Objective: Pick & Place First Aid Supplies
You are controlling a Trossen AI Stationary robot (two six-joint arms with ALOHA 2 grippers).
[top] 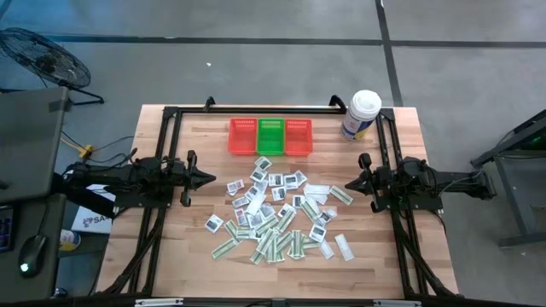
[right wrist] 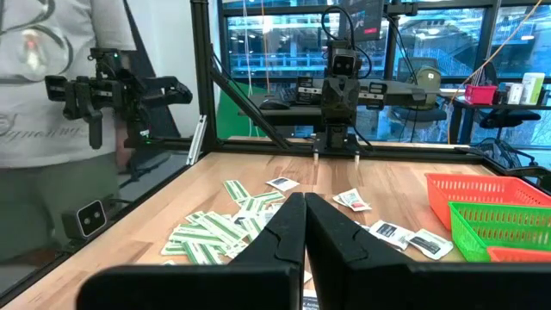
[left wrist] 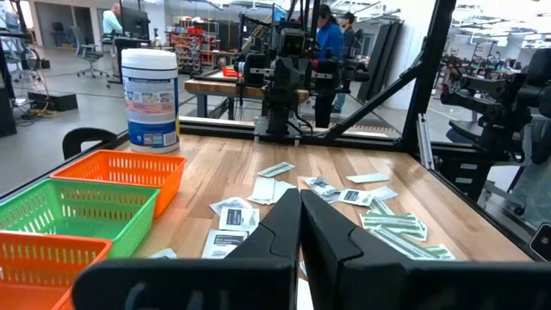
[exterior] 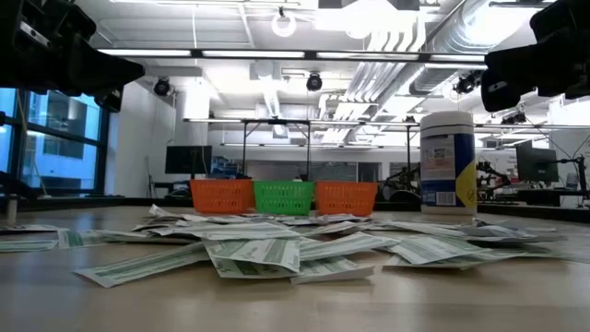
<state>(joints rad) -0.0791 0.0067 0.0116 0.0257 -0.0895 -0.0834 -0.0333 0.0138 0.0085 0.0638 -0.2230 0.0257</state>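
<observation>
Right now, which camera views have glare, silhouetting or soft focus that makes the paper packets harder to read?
Low view: bright ceiling lights leave both arms as dark silhouettes, and the nearest green-and-white strip packets look soft. High view: even light, with the small flat paper packets clear on the wooden table. Wrist views: bright room behind, and print on the packets is unreadable.

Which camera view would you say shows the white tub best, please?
The left wrist view: the white tub stands unobstructed, label facing the camera. The low view also shows it clearly, upright. The high view shows mainly its lid. The right wrist view misses it.
</observation>
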